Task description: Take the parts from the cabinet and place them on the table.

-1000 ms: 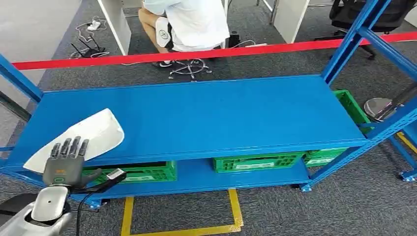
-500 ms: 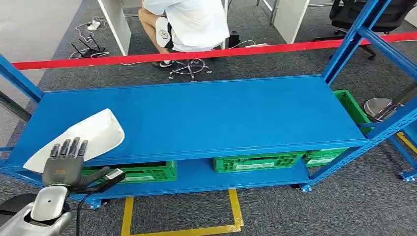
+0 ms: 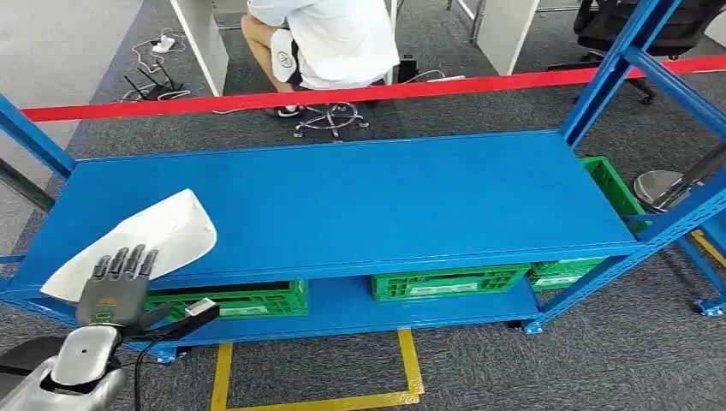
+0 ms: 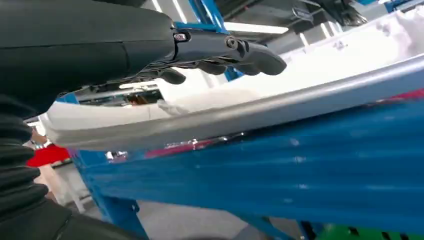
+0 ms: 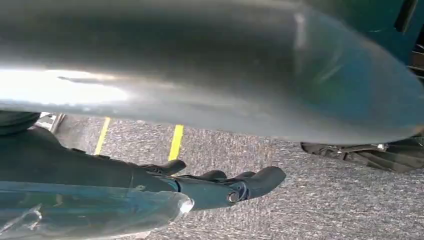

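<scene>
A white curved shell part (image 3: 158, 233) lies at the left end of the blue shelf top (image 3: 385, 197), reaching over its front edge. My left hand (image 3: 117, 284) hovers at the part's near edge with its fingers stretched out flat and nothing in them. In the left wrist view the dark fingers (image 4: 235, 50) extend just above the white part (image 4: 310, 85); whether they touch it I cannot tell. My right hand (image 5: 220, 187) hangs over the grey carpet with straight fingers and no object between them. A blurred grey surface (image 5: 200, 60) crosses close above it.
Green crates (image 3: 445, 281) sit on the lower shelf. Blue uprights (image 3: 612, 68) rise at the right end. A red barrier tape (image 3: 342, 92) runs behind the shelf, and a seated person (image 3: 334, 38) is beyond it. Yellow floor lines (image 3: 409, 360) mark the carpet in front.
My left hand has sunk slightly toward the shelf's front edge. The white part has not moved.
</scene>
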